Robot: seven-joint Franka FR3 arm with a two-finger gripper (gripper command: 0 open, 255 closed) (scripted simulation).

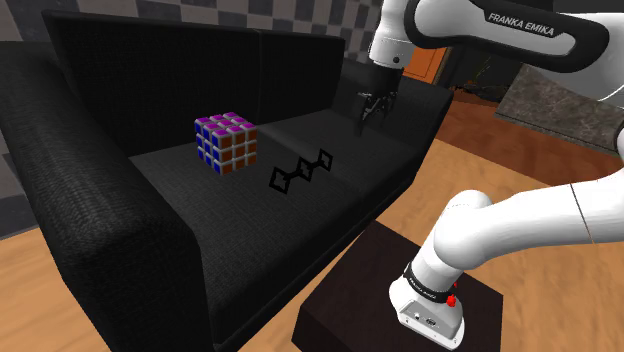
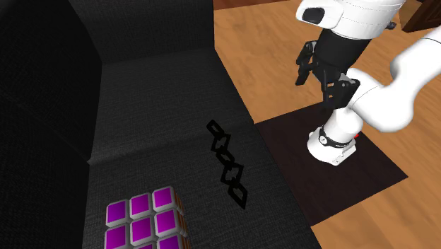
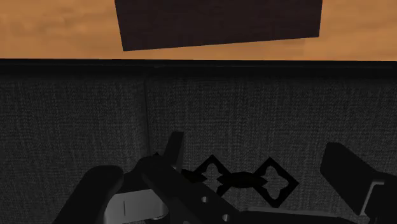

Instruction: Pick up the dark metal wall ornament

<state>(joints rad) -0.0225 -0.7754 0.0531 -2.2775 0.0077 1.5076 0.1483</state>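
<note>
Two things lie on the seat of the black sofa (image 1: pixel 90 190), and I read them across the shoulder view from its left. First is a puzzle cube (image 1: pixel 225 143) with purple tiles on top, sitting back toward the middle of the cushion. Next is the dark wall ornament (image 1: pixel 302 171), a short chain of open diamond frames. It lies flat near the seat's front edge and runs roughly along it, well apart from the cube.

Further right, my gripper (image 1: pixel 371 116) hangs above the seat, off the ornament and touching nothing. My fingers (image 3: pixel 347 173) are spread wide with nothing between them. In the wrist view the ornament sits low between them, so I judge I am lining up for the descent.

Because the piece lies flat, I expect to need one thin bar across the gap between my fingers, which means coming straight down.

Room looks good: the cube is far enough away not to get bumped, and the backrest is well behind. The tight side is the front lip, beyond which are the wood floor (image 1: pixel 470 150) and my stand (image 1: pixel 345 310). A nudge that way could slide the ornament off.
</note>
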